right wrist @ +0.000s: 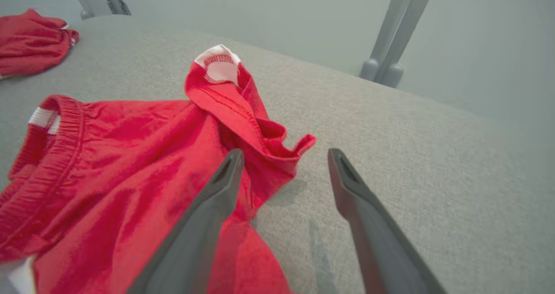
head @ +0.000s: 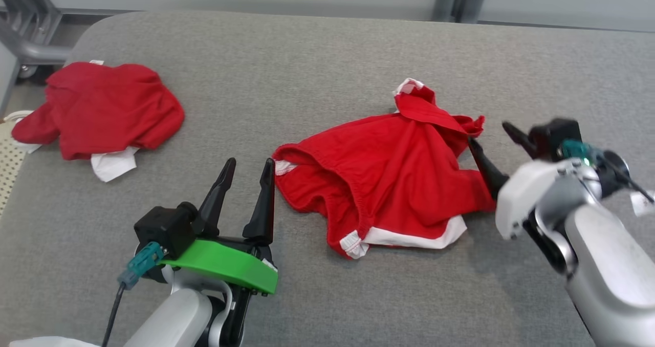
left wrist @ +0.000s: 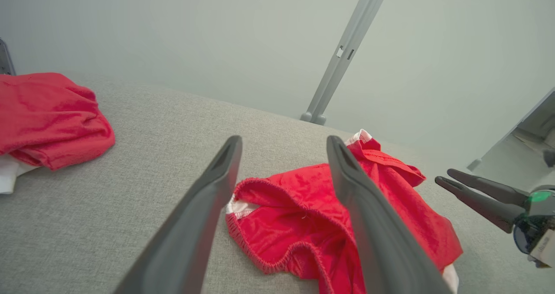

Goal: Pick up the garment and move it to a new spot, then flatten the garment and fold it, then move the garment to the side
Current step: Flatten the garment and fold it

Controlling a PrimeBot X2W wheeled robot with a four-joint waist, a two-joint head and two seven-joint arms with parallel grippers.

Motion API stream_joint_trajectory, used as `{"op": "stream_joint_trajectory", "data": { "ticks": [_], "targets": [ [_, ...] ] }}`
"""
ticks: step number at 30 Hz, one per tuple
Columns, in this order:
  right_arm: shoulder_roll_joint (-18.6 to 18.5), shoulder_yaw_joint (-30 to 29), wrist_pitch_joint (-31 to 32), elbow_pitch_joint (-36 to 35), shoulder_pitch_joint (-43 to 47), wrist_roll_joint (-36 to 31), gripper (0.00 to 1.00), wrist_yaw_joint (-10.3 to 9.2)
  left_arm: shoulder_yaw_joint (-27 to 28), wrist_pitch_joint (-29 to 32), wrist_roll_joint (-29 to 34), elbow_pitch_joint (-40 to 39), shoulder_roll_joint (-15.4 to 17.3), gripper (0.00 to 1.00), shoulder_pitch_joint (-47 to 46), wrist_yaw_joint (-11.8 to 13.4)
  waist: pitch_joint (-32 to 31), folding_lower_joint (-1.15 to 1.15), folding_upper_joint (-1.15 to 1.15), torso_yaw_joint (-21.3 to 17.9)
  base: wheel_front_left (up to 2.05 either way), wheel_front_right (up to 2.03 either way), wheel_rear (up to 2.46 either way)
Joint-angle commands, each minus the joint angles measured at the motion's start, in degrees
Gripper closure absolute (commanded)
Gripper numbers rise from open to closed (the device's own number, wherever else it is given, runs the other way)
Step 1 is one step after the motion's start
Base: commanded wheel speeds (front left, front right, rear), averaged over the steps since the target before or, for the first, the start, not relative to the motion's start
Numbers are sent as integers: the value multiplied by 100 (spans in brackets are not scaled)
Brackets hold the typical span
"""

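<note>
The right tool (head: 487, 133) is wide open and holds nothing. One of its fingers is right at the right edge of the garment (head: 389, 173). The other finger is over bare grey desk (head: 307, 55). The left tool (head: 249, 161) is wide open too, with nothing in it. It sits just left of the garment, beside the stretchy waistband (head: 286, 155), and its fingers point to the far side.

The garment is a pair of red shorts in the middle of the desk. It lies all bunched up. One leg (head: 424, 106) is flipped over at the far right, and a white hem (head: 409, 237) peeks out at the near edge. Another red garment (head: 102, 109) lies far off on the left, well apart.

I think the job now is to make the shorts flat. To do it well, each tool should pinch just one layer of cloth at an outer edge. The left tool could take the waistband and the right tool could take the flipped leg. Then they should pull gently away from each other, low over the desk, so the bumps go smooth. If a tool grabs too much cloth, the folds will stay inside. If it pulls too hard, the whole garment will just slide.
</note>
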Motion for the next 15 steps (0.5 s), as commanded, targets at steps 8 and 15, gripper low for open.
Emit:
{"op": "stream_joint_trajectory", "data": {
  "ticks": [8, 15],
  "targets": [
    [-627, 71, 334, -1281, 1584, 232, 0, 1, 7, 40, 60, -157, 99, 0, -42, 51, 228, 0, 0, -293, 0, 0, 0],
    [-774, 330, 365, -1190, 1506, 205, 0, 1, -33, 75, 77, -135, 101, 0, -125, 29, 284, 0, 0, -254, 0, 0, 0]
  ]
}}
